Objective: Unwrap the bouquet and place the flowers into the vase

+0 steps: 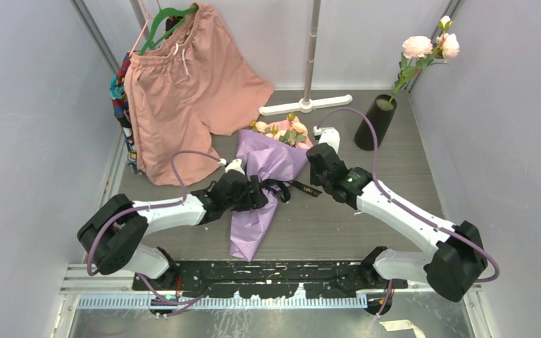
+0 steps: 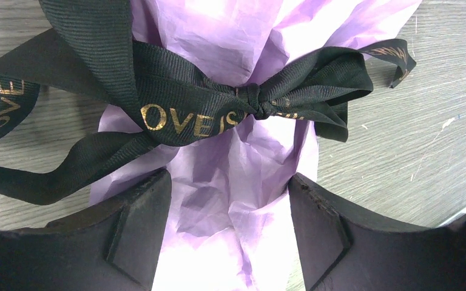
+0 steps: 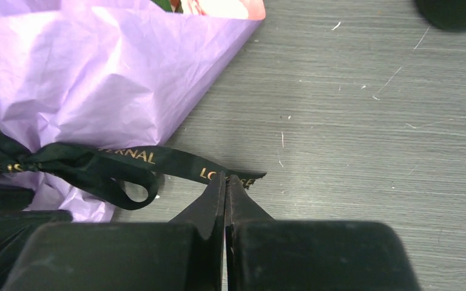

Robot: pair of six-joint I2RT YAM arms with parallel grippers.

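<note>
The bouquet (image 1: 268,176) lay mid-desk (image 1: 366,204), its cone tip toward the near edge and the flowers (image 1: 282,132) toward the far edge, well apart from the vase (image 1: 375,123) near the far right corner. The right pincer (image 3: 225,179) was closed on nothing, above the very end of the black ribbon (image 3: 158,159) tail. The left pincer (image 2: 229,179) stood wide astride the paper neck just below the knot (image 2: 256,108). The wrap looked light, thin and crumply, likely to tear or slide if dragged. The woven ribbon seemed limp but strong, so its free tail was the sensible hold. The stems probably needed gentle gripping low down.
</note>
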